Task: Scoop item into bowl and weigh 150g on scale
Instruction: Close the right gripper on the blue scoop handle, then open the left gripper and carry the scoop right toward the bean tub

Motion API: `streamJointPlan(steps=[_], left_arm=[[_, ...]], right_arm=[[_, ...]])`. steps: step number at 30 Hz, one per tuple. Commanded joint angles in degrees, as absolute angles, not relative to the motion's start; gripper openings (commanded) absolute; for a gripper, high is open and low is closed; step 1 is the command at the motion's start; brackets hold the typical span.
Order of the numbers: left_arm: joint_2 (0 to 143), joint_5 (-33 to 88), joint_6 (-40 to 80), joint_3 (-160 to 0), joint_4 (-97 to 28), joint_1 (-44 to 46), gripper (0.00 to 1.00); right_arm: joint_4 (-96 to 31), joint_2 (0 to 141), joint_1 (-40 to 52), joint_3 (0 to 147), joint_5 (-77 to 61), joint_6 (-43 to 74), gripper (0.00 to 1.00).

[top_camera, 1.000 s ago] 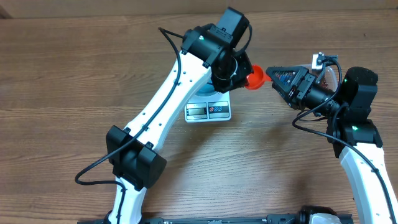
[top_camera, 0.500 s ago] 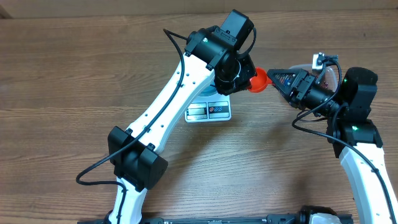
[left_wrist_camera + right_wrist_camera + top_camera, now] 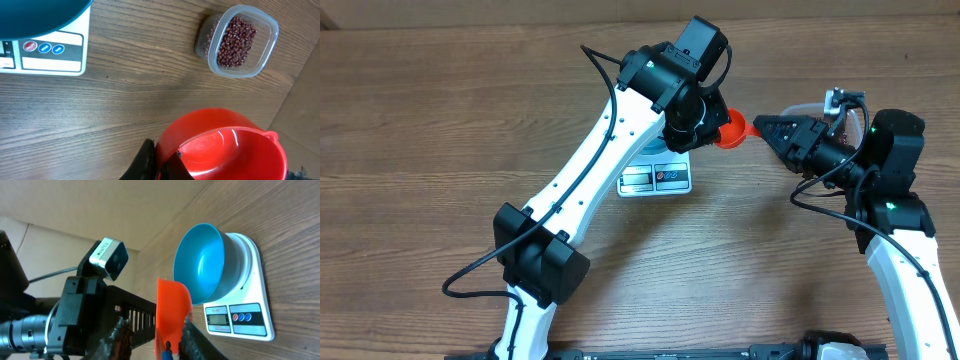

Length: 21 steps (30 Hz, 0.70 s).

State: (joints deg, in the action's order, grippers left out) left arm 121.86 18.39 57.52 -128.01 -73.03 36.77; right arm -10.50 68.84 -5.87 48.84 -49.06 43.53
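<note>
— Where are the beans (image 3: pixel 235 40)?
— In the clear tub (image 3: pixel 265 47), on the counter (image 3: pixel 125 95). The left wrist view shows them well, a dark red heap. From overhead the tub is mostly hidden behind the right gripper (image 3: pixel 761 124).
— And the blue bowl (image 3: pixel 197 262)?
— It sits on the white scale (image 3: pixel 250 315), and its inside is bare blue. Only the right wrist view shows that. From overhead the left arm (image 3: pixel 610 140) covers the bowl, and just the button end of the scale peeks out.
— What about the left gripper (image 3: pixel 162 162)?
— It is pinched tight on the red scoop (image 3: pixel 225 145). It holds the scoop up over the counter, between the scale and the tub. The left wrist view looks down into the scoop, which is shiny red inside.
— Does the right gripper hold the scoop too?
— Its two fingers (image 3: pixel 122 335) stand one on each side of the scoop, about a third open. One finger is right at the scoop's edge, but there is a gap on the other side. So it is not pinching.
— What is the counter like?
— Brown wood with long lines running along it.
— And the room?
— Not much shows. The right wrist view has a plain tan wall (image 3: pixel 100 205) behind the counter.
</note>
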Motion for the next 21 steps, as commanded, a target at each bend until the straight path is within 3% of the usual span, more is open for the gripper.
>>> streamJointPlan(steps=[1,13,16,17,18,19,20,21], left_arm=[[121.71,17.41,58.30,-129.38,-72.99,37.06,0.04],[121.71,17.39,58.30,-129.38,-73.01,37.04,0.06],[121.71,17.32,58.26,-129.38,-73.03,37.04,0.24],[121.71,17.23,58.26,-129.38,-73.03,37.04,0.36],[121.71,17.02,58.26,-129.38,-73.03,37.04,0.48],[121.71,16.25,58.24,-129.38,-73.06,37.04,0.91],[121.71,15.86,57.89,-129.38,-73.23,37.04,0.99],[121.71,15.88,57.12,-129.38,-73.28,37.04,1.00]], right_arm=[[-10.41,68.49,-5.63,50.59,-48.49,43.00,0.28],[-10.83,68.49,-5.63,50.59,-48.53,43.00,0.06],[-11.07,68.49,-5.63,50.59,-48.56,43.00,0.04],[-11.05,68.49,-5.63,50.59,-48.56,42.98,0.04],[-11.05,68.49,-5.63,50.59,-48.53,42.96,0.04],[-11.05,68.49,-5.63,50.59,-48.56,41.85,0.04],[-11.09,68.49,-5.63,50.59,-48.53,41.10,0.04],[-11.22,68.49,-5.63,50.59,-48.56,40.51,0.04]])
